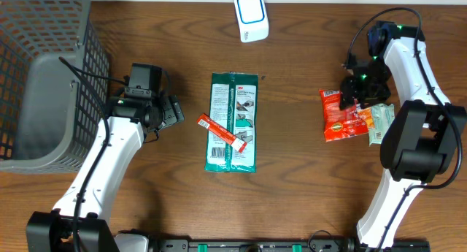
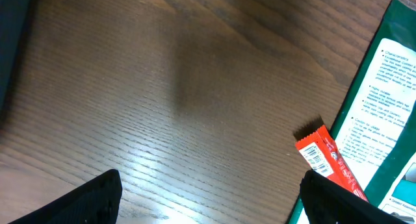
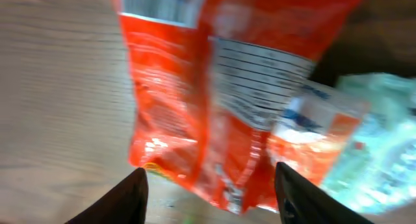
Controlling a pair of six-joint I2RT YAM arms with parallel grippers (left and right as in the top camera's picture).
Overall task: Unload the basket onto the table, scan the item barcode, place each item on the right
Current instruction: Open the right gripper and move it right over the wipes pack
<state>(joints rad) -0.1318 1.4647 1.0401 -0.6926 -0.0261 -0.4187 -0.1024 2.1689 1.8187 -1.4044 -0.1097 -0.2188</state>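
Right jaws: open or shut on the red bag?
Open: in the right wrist view the fingers stand wide apart, the red bag lying beneath them, not pinched.

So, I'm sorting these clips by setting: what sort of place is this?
Probably a mock shop checkout on a wooden table: a white barcode scanner at the far edge, a green pack and a red snack bag, and a grey basket beside them.
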